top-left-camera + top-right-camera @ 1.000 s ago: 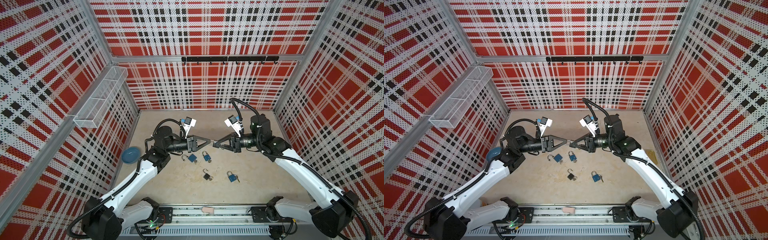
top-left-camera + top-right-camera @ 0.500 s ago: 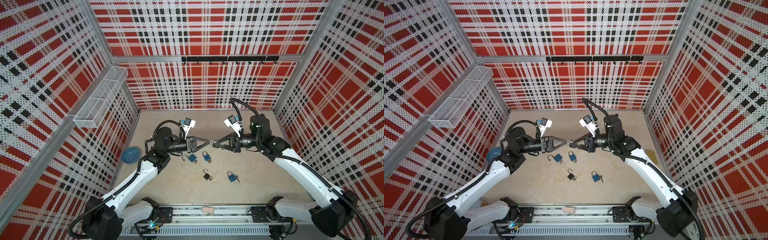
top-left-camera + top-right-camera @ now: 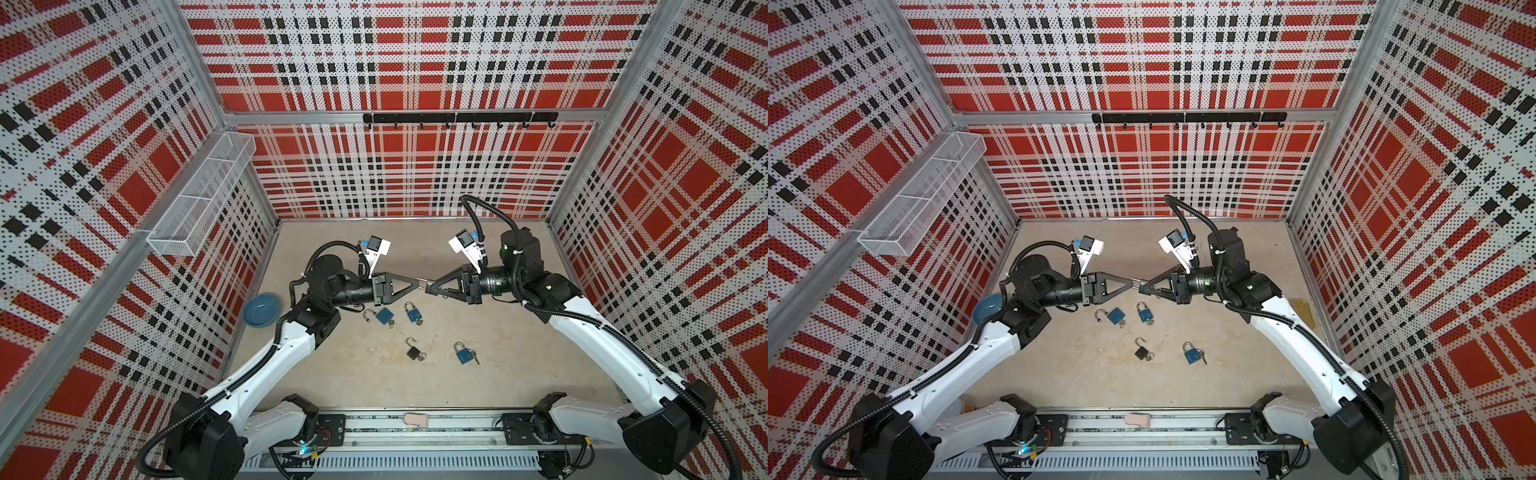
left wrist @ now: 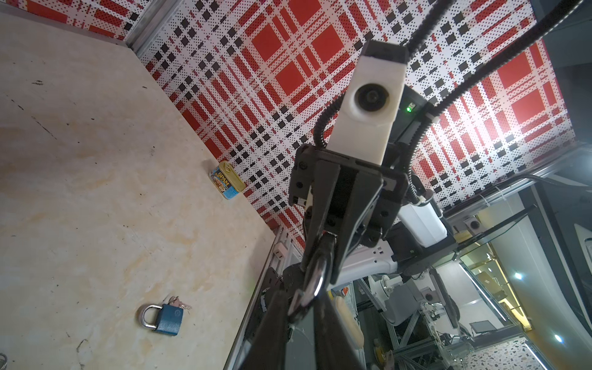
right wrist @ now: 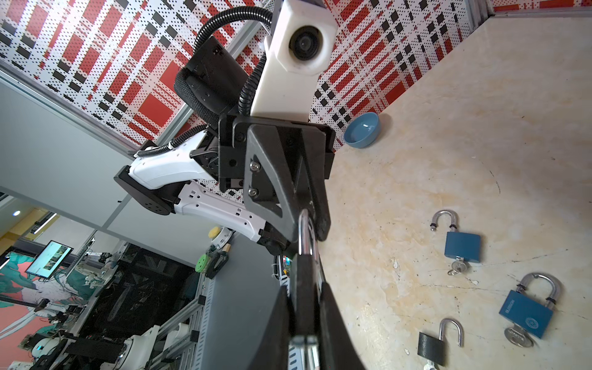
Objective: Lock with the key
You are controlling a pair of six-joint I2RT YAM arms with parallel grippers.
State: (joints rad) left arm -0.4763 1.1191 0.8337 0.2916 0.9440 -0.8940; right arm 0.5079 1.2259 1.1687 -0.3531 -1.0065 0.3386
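Note:
A black padlock (image 3: 424,285) (image 3: 1138,283) hangs in the air between my two grippers, which meet tip to tip over the middle of the table. My right gripper (image 5: 304,290) is shut on its dark body (image 5: 306,282). The silver shackle (image 5: 306,234) (image 4: 316,277) sticks out toward my left gripper (image 4: 304,301), which is still part open around it. A silvery piece (image 5: 302,340) shows at the body's near end; I cannot tell whether it is the key. In both top views the left gripper (image 3: 419,284) and right gripper (image 3: 431,287) lie level, well above the table.
Several other padlocks lie on the table below: an open blue one (image 3: 384,316), a shut blue one (image 3: 413,312), an open black one (image 3: 414,352), another blue one (image 3: 464,354), with keys in them. A blue bowl (image 3: 262,310) sits at the left wall, a Spam can (image 4: 226,184) at the right wall.

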